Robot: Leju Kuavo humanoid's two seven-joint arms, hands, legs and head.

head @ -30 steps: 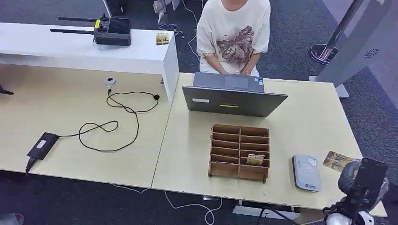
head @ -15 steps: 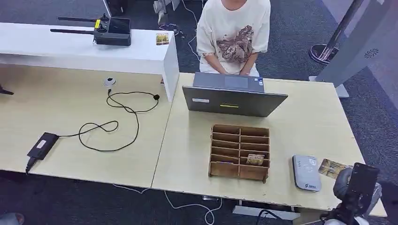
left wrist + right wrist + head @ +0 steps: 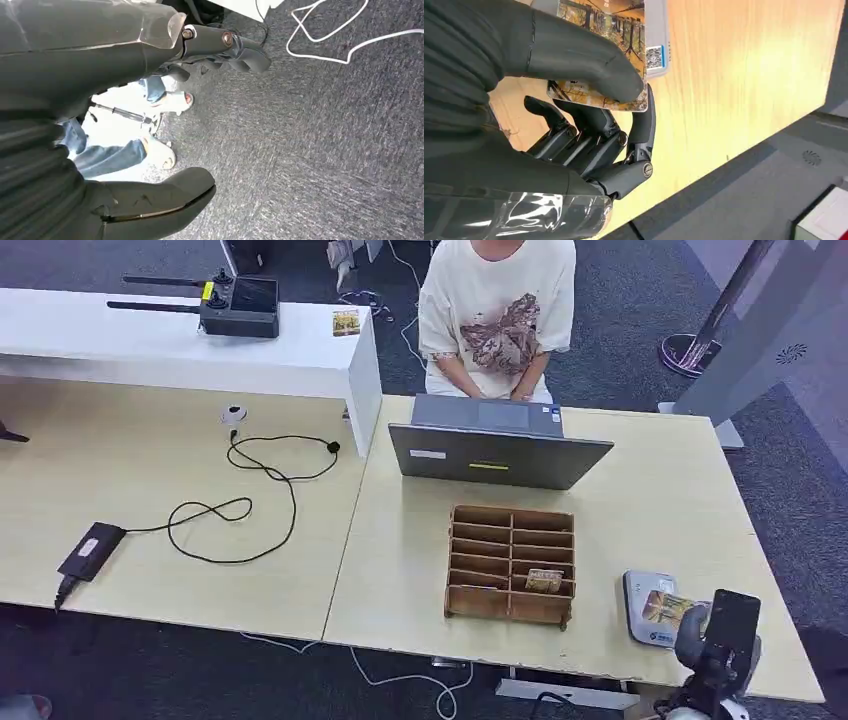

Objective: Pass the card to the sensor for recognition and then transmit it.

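We are gripping the card [image 3: 664, 606] in our right hand [image 3: 712, 638], thumb pressing it against the fingers [image 3: 596, 135], over the grey sensor [image 3: 646, 605]. Our left hand [image 3: 150, 200] is hanging open above the dark carpet [image 3: 320, 150]. Left of the sensor a wooden rack [image 3: 511, 564] is standing; beyond it a laptop [image 3: 497, 452] and a seated person [image 3: 497, 315] are facing us across the pale table [image 3: 650, 500].

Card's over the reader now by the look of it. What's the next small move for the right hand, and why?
Probably lower the card a little and hold it flat on the grey sensor. The right hand pinches the card over the sensor's top, but the right wrist view leaves contact unclear, so recognition is unconfirmed. Passing it on seems premature.
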